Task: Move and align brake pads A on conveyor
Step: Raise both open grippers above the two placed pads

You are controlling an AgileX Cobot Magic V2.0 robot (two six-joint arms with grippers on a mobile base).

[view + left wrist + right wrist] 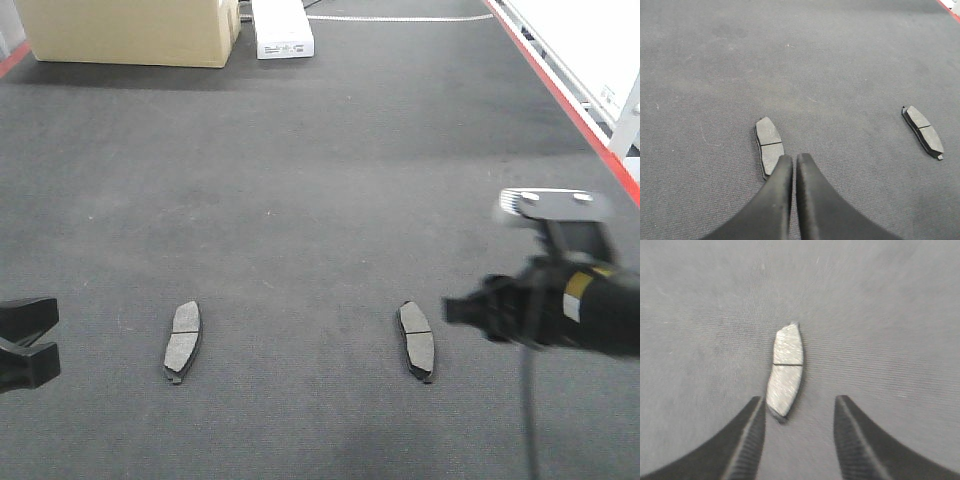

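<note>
Two brake pads lie flat on the dark conveyor point(320, 180), both lengthwise toward the far end. The left brake pad point(182, 340) point(769, 146) is just ahead and right of my left gripper point(794, 161), which is shut with nothing between its fingers. That gripper shows at the left edge of the front view point(28, 342). The right brake pad point(417, 340) point(786, 370) point(923, 131) lies just past my right gripper point(799, 405) point(458, 310), which is open. The pad's near tip sits close to the left finger point(752, 425).
A cardboard box point(130, 30) and a white device point(283, 30) stand at the far end of the belt. A red edge strip point(570, 100) runs along the right side, with a white frame beyond it.
</note>
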